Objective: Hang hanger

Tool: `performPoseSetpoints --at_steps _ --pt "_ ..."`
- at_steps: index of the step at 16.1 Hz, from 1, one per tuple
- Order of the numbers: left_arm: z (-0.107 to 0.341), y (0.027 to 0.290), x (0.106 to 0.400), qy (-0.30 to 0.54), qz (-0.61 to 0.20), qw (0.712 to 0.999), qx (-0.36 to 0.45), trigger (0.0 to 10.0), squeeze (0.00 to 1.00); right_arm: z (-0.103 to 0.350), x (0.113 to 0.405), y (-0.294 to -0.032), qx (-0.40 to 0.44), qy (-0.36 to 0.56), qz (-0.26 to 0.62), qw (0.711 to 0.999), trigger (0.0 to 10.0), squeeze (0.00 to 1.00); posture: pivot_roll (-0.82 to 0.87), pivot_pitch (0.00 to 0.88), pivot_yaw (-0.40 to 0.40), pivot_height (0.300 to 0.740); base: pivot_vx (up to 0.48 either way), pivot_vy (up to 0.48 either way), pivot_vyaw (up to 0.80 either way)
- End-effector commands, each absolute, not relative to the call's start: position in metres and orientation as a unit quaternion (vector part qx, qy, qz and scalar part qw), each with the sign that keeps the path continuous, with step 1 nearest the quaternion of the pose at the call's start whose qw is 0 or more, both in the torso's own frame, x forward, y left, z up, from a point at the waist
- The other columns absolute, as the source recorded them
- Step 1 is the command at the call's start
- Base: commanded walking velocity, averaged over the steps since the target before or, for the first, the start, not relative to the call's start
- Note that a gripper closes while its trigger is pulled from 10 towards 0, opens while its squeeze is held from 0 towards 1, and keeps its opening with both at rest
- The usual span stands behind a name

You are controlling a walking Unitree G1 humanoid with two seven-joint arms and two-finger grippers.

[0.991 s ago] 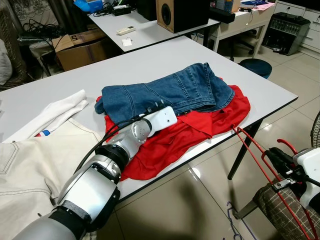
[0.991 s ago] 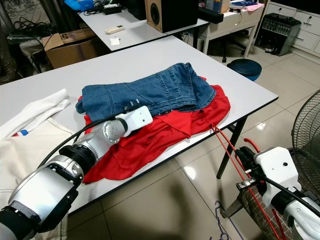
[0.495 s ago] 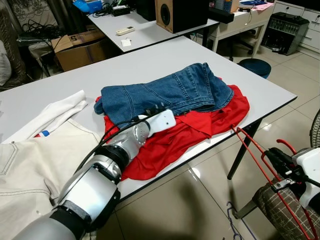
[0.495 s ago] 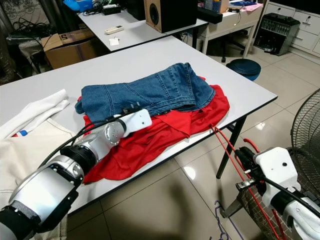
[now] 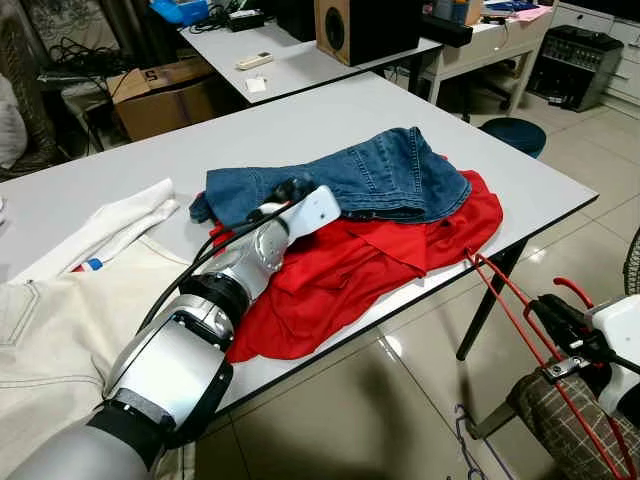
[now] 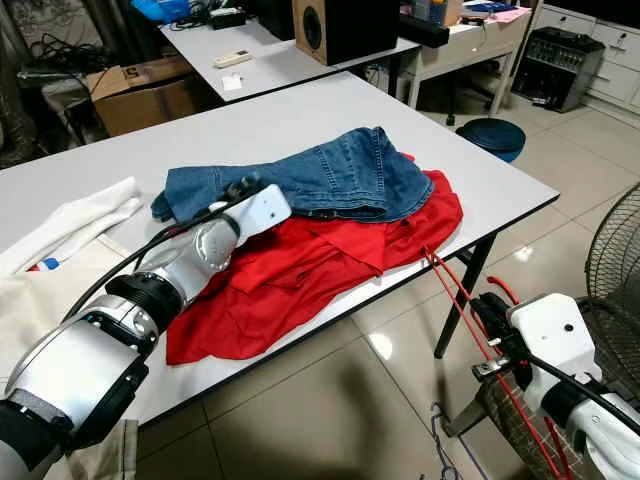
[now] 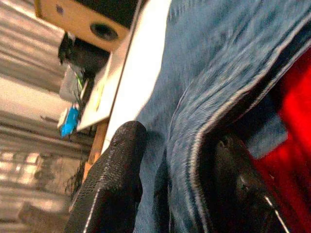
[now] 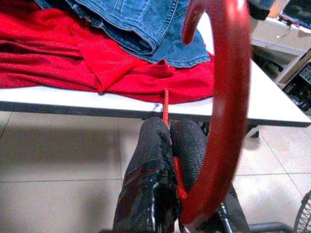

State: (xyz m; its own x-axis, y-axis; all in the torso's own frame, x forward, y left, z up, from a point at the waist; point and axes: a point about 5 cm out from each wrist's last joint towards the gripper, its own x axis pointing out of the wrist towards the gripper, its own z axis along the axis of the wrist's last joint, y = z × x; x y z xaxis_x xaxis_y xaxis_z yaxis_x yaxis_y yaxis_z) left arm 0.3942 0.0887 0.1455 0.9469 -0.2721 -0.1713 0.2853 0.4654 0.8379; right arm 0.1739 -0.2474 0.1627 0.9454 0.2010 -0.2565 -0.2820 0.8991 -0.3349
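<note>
Red hanger (image 5: pixel 520 330), a thin wire one, is pinched in my right gripper (image 8: pixel 170 145) off the near right corner of the white table (image 5: pixel 300 115), below the table's edge and above the tiled floor (image 5: pixel 380 410). My two black fingers (image 8: pixel 150 160) are pressed together on the hanger's neck, with its curved hook (image 8: pixel 228 97) rising close past my wrist camera. From the head view the hanger's red wires slant up toward the table corner, ending just beside the hem of the red garment (image 5: pixel 340 275).

My left gripper (image 5: pixel 290 190) reaches across the table and sits at the near edge of the folded blue denim (image 5: pixel 370 175), which lies on top of the red garment. In the left wrist view my fingers (image 7: pixel 112 179) stand apart with a seamed fold of denim between them; I cannot tell whether they press it.

To my left on the table lie a cream garment (image 5: pixel 60 330) and a white folded cloth (image 5: pixel 110 230). Behind this table stands a second table (image 5: pixel 300 60) carrying a wooden speaker (image 5: pixel 360 25) and a white remote (image 5: pixel 252 61), with a cardboard box (image 5: pixel 165 95) on the floor beside it. A round dark stool (image 5: pixel 510 133) stands past the far right corner, and a checked patterned object (image 5: pixel 565 430) sits low under my right arm
</note>
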Motion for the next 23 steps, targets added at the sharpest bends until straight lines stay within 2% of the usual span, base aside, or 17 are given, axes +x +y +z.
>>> performPoseSetpoints --at_steps 1,2,3,4,5,13,18,21,23 --pt "0.158 0.083 0.397 -0.019 -0.165 0.865 0.473 10.0 0.0 0.161 0.176 -0.245 -0.188 0.104 0.129 0.968 10.0 0.0 -0.21 0.0 0.098 0.74 0.0 0.0 0.0" --pt "0.156 0.083 0.396 -0.015 -0.168 0.868 0.467 10.0 0.0 0.16 0.177 -0.245 -0.188 0.104 0.13 0.968 10.0 0.0 -0.21 0.0 0.101 0.74 0.0 0.0 0.0" --pt "0.156 0.083 0.396 -0.013 -0.169 0.87 0.463 3.1 0.0 0.159 0.178 -0.245 -0.187 0.103 0.13 0.968 10.0 0.0 -0.21 0.0 0.105 0.74 0.0 0.0 0.0" --pt "0.155 0.083 0.396 -0.011 -0.171 0.872 0.459 1.3 0.0 0.159 0.179 -0.244 -0.186 0.102 0.129 0.969 10.0 0.0 -0.21 0.0 0.108 0.74 0.0 0.0 0.0" --pt "0.156 0.083 0.396 -0.01 -0.173 0.874 0.454 0.0 0.0 0.158 0.179 -0.244 -0.186 0.101 0.129 0.969 10.0 0.0 -0.21 0.0 0.113 0.74 0.0 0.0 0.0" --pt "0.163 0.083 0.4 -0.002 -0.189 0.882 0.432 0.0 0.0 0.155 0.181 -0.241 -0.185 0.093 0.125 0.97 10.0 0.0 -0.21 0.0 0.137 0.74 0.0 0.0 0.0" --pt "0.174 0.082 0.403 -0.008 -0.194 0.902 0.387 0.0 0.0 0.155 0.182 -0.241 -0.187 0.089 0.122 0.971 10.0 0.0 -0.21 0.0 0.137 0.74 0.0 0.0 0.0" --pt "0.21 0.079 0.409 -0.046 -0.237 0.915 0.323 0.0 0.0 0.156 0.183 -0.239 -0.186 0.085 0.123 0.971 10.0 0.0 -0.2 0.0 0.137 0.74 0.0 0.0 0.0" --pt "0.238 0.078 0.409 -0.077 -0.284 0.904 0.309 0.0 0.0 0.155 0.183 -0.238 -0.185 0.084 0.125 0.971 10.0 0.0 -0.19 0.0 0.138 0.74 0.0 0.0 0.0"
